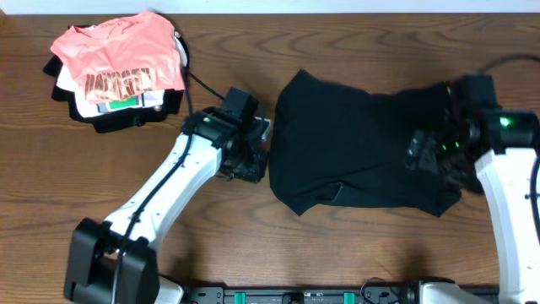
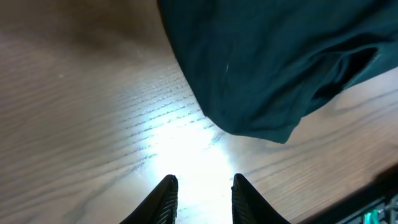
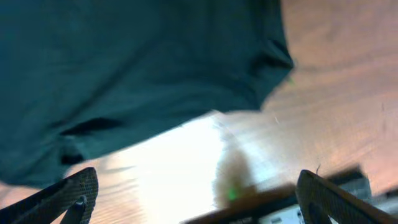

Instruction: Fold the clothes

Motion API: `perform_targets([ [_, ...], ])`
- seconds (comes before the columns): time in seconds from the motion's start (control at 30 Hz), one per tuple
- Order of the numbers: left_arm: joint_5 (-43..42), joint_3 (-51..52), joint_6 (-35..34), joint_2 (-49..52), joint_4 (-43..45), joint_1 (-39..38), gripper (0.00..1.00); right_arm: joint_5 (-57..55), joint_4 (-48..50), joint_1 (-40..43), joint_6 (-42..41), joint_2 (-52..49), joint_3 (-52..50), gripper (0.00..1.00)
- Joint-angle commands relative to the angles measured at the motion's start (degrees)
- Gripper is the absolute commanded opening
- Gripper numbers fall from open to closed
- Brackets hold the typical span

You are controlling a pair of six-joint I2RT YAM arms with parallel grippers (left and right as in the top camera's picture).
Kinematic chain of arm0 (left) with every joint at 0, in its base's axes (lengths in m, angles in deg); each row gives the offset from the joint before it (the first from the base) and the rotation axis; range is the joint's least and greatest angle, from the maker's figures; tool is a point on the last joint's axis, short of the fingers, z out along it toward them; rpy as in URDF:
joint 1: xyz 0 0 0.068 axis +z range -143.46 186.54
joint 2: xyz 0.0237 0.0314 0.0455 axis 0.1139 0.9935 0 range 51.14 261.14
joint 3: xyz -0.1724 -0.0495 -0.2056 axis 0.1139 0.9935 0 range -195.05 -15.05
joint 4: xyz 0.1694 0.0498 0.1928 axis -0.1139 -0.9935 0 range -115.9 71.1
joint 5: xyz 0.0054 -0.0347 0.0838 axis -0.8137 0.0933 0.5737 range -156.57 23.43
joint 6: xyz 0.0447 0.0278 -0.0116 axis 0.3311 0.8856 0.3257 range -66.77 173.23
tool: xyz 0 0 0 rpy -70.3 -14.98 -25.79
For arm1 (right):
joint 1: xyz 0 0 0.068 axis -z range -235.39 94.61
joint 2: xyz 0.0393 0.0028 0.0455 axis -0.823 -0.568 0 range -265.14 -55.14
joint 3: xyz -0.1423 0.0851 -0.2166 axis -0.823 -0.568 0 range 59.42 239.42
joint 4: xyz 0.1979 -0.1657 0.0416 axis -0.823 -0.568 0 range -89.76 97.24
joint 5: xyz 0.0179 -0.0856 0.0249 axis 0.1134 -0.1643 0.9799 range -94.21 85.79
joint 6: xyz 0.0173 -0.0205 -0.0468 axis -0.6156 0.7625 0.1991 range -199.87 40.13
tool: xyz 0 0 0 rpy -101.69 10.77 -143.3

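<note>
Spanning the view, a wooden table [image 1: 354,245] is bearing a black garment [image 1: 354,152], lying wrinkled and flat right of centre. The right gripper [image 3: 198,183] is gaping wide over the cloth's right edge, gripping nothing. The left gripper [image 2: 204,199] is hovering just left of the cloth over bare wood, jaws slightly parted, empty. A salmon-pink shirt [image 1: 118,55] is sitting far left.

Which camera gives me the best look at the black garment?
Overhead: it alone shows the whole black garment, with its full outline and wrinkles. Left wrist catches just one rounded corner of it; right wrist shows only a close, blurred edge.
</note>
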Motion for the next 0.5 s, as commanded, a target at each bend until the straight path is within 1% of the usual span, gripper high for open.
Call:
perform_targets([
  [0.0, 0.0, -0.1, 1.9, 1.9, -0.2, -2.6, 0.3, -1.8, 2.2, 3.5, -2.1, 1.8, -6.9, 0.99],
  [0.07, 0.0, -0.1, 2.1, 2.5, 0.1, -4.0, 0.3, -1.8, 5.1, 5.1, -2.1, 2.1, -9.9, 0.99],
  [0.17, 0.1, -0.1, 2.1, 3.1, 1.3, -6.7, 0.3, 0.6, 12.3, 7.3, -1.8, 1.9, -14.6, 0.99],
  [0.3, 0.1, -0.1, 2.1, 3.3, 3.1, -10.2, 0.31, 1.6, 20.7, 8.9, -1.5, 1.9, -19.6, 0.92],
  [0.4, 0.1, -0.1, 2.1, 3.3, 3.9, -12.2, 0.3, 1.6, 24.2, 10.1, -0.7, 1.9, -21.8, 0.86],
  [0.47, 0.1, -0.1, 2.0, 3.5, 4.5, -13.2, 0.3, 1.6, 25.8, 10.8, -0.3, 1.9, -23.1, 0.83],
])
